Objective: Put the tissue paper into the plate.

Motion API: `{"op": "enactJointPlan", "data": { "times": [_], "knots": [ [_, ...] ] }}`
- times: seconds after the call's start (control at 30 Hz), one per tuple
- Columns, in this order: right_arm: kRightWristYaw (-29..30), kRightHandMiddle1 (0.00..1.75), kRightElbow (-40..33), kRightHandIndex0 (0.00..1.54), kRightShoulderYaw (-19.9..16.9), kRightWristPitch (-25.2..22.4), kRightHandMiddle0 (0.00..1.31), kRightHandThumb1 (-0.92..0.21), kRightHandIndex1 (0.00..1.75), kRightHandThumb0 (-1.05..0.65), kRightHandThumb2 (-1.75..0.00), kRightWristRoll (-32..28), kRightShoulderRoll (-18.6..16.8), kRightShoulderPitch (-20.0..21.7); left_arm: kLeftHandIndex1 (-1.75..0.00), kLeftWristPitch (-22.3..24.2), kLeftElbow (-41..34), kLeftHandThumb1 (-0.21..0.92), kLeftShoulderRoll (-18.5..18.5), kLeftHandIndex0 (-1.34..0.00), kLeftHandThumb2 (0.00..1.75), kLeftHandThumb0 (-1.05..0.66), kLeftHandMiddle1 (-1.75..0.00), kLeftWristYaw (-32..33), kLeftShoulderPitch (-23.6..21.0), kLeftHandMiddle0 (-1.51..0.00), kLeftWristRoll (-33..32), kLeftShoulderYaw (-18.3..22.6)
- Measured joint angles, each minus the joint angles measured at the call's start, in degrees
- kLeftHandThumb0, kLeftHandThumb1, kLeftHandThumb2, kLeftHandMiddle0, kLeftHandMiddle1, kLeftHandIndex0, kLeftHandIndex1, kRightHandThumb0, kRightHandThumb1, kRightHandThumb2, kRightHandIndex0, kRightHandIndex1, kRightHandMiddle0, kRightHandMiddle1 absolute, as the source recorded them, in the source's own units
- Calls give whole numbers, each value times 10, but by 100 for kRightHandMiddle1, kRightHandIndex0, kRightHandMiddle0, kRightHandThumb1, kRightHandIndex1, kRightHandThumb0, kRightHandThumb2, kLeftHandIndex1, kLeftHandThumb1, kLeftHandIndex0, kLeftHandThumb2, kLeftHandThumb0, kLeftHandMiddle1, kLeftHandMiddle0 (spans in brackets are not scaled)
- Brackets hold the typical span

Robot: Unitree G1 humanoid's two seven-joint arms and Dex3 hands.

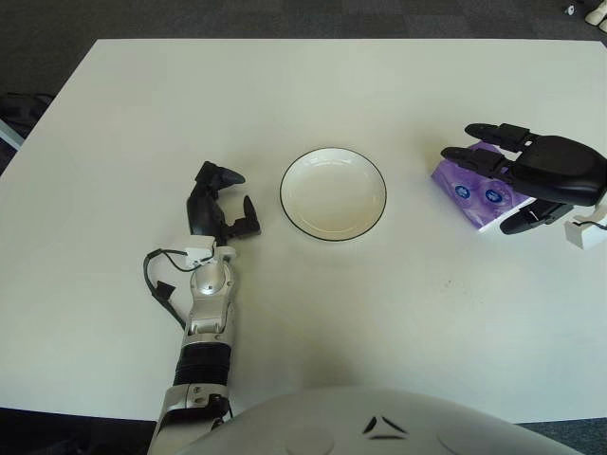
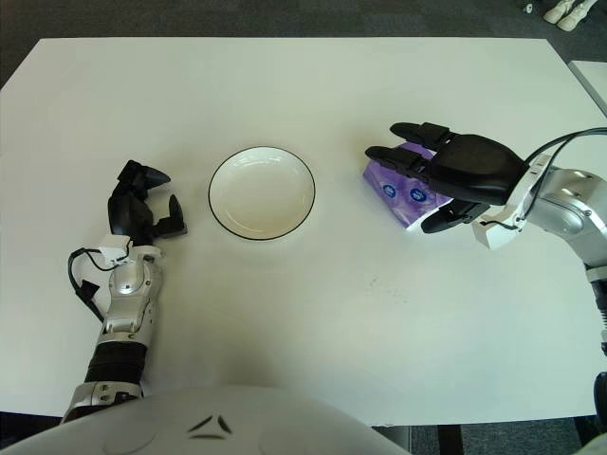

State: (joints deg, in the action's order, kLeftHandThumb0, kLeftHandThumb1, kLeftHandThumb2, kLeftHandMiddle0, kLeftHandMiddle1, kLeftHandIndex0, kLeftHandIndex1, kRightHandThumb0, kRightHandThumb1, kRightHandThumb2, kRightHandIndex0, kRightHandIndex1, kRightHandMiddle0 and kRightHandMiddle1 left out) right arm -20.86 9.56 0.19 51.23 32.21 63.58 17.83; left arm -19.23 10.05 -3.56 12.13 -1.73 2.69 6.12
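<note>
In the left eye view your right hand [image 1: 531,175] covers the purple tissue pack [image 1: 471,188], fingers spread, right of the empty plate [image 1: 333,193]. In the right eye view your left hand [image 2: 140,207] shows left of the plate, fingers loosely curled.

The right hand [image 2: 453,176] reaches in from the right, palm down, its two long fingers [image 2: 403,142] stretched flat toward the left and the thumb [image 2: 444,220] spread below them; the silver wrist trails a black cable; the left hand [image 1: 218,206] sits at the left on a straight forearm, fingers loosely curled, holding nothing.
</note>
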Motion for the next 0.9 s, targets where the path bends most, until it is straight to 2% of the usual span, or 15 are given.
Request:
{"op": "enactJointPlan", "data": {
  "times": [0.33,0.5,0.9],
  "knots": [
    [-11,0,3,0,17,0,0,-76,0,-105,-47,-1,0,2,-174,2,-1,1,0,-67,167,-1,-175,0,1,-78,-1,1],
    [-22,0,3,0,22,-1,0,-75,0,-105,-46,-9,0,1,-174,1,-1,4,0,-65,164,-1,-175,0,1,-75,-1,2],
    [-45,0,3,0,34,-13,0,-76,0,-105,-45,-24,-3,0,-175,-10,2,7,2,-63,161,-1,-175,-8,1,-72,-13,4]
  ]
}}
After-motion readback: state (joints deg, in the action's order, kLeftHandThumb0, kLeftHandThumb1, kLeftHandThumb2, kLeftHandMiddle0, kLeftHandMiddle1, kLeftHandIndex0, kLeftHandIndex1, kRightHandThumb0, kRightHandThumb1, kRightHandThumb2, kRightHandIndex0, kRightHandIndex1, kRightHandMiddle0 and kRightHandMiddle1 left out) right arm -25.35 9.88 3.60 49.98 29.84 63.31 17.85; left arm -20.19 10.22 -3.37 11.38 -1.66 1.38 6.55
